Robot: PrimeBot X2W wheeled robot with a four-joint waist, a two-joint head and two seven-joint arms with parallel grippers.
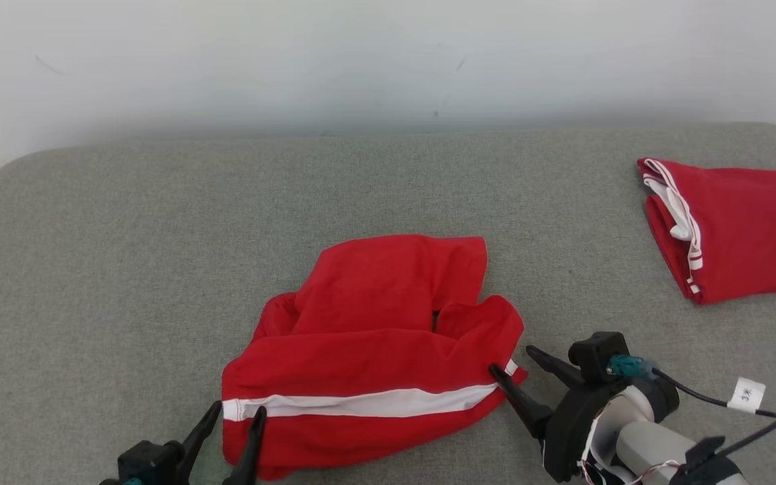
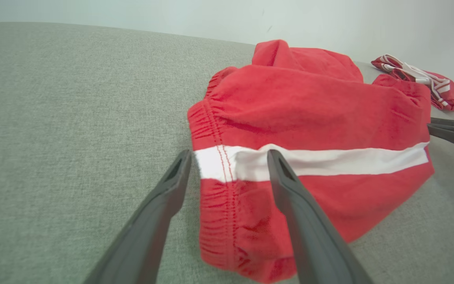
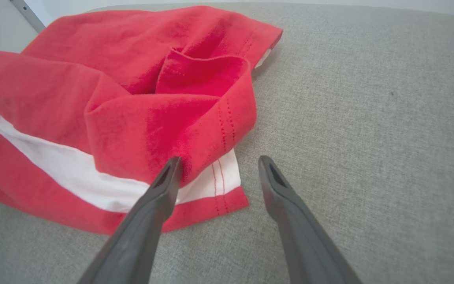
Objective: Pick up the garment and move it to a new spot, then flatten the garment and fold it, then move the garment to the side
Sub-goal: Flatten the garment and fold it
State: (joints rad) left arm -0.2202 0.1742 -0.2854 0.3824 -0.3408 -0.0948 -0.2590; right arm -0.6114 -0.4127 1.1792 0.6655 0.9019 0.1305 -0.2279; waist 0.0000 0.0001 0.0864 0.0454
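Garment (image 1: 374,350), red with a white stripe, is found crumpled on the grey tabletop (image 1: 125,269) between left gripper (image 1: 238,408) and right gripper (image 1: 511,359), jaws of both spread wide, nothing held; folded red cloth (image 1: 745,229), far right, is cut off at the edge.

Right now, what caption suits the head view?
Left gripper and right gripper, both open, flank a crumpled red garment on grey upholstery; a folded garment lies aside.

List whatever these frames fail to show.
- Garment: all views, its own folds hide any print.
- Folded garment: head view, right edge cuts it off.
- Tag: head view, writing too small to read.
- Left gripper: head view, bottom edge cuts its body.
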